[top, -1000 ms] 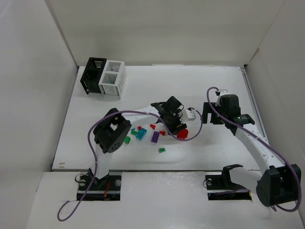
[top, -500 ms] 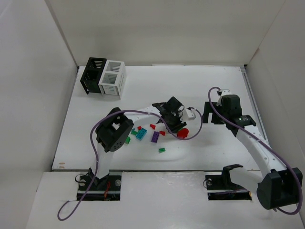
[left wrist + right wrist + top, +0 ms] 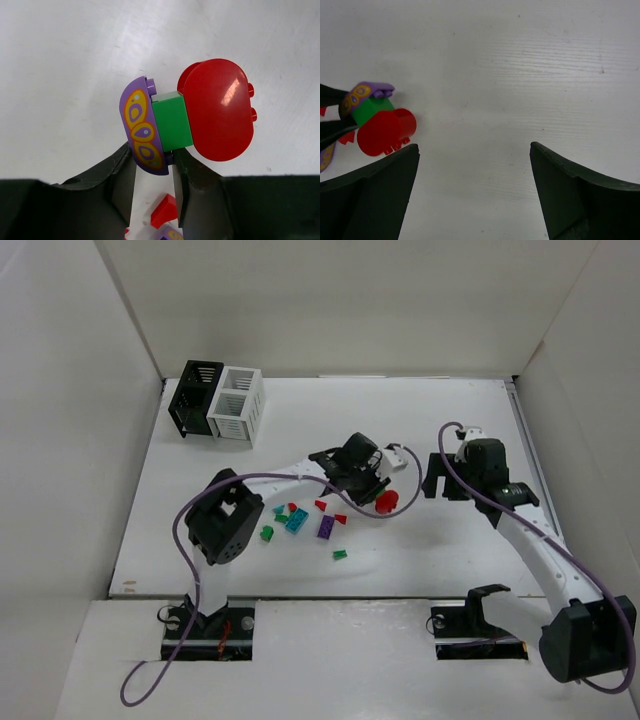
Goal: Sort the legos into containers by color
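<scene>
Low centre of the top view, loose legos (image 3: 297,521) scattered, just above them your left gripper (image 3: 152,157) clamped on a purple-green-red stack (image 3: 172,120), to its right your right gripper (image 3: 474,150) with jaws spread wide, at upper left the black bin (image 3: 195,398) and white bin (image 3: 238,405) side by side.

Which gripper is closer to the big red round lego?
Left. The left gripper is shut on the purple piece joined by a green brick to the red round piece; the right gripper hangs open, apart, to its right in the top view.
</scene>
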Available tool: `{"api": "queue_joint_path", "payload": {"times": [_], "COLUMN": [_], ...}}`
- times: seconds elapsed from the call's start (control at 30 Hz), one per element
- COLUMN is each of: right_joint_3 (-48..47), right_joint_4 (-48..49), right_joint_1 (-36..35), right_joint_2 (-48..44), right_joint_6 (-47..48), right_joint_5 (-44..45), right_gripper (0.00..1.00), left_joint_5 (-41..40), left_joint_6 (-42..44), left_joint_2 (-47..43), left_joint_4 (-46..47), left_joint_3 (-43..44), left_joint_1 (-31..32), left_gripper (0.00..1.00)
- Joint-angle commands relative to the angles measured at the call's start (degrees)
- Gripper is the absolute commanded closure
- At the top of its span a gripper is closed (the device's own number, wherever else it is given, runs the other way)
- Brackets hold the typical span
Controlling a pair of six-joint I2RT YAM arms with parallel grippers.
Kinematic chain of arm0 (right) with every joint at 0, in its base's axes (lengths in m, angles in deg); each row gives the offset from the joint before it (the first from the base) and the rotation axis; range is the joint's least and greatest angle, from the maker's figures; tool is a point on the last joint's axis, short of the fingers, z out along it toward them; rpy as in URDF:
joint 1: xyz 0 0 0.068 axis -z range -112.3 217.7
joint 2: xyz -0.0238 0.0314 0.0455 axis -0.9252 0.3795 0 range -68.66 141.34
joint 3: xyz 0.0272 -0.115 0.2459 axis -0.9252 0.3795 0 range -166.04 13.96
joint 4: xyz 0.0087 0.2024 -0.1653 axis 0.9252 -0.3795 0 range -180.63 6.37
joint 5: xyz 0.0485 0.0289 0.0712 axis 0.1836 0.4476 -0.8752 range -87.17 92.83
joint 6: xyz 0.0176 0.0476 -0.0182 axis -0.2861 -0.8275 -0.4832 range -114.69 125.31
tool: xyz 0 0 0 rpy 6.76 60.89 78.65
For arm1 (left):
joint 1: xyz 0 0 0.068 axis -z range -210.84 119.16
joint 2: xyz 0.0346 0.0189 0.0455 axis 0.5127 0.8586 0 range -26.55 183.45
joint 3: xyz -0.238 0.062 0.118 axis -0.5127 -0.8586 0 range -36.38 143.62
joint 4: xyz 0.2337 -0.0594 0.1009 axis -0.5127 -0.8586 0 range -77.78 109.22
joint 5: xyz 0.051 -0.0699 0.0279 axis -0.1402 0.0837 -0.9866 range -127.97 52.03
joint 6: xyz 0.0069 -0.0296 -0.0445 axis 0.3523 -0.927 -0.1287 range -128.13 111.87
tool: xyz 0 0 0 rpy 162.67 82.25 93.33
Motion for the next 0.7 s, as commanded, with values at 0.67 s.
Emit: {"api": "queue_joint_path", "payload": {"times": [0.67], "right_joint_3": [-5.59], "right_joint_4": [34.80], "right_joint_1": [-0.21], "right_joint_2": [6.64], "right_joint_6": [-8.35], "right_joint_5": [-41.14], "right_gripper": [0.01], "left_joint_5": [-22.00], "left_joint_6": [-26.84], "left_joint_2": [-26.97], "left_joint_4": [24.80], "left_joint_3": [-14.62], "left_joint_1": [-1.56], "left_gripper": [0.81]}}
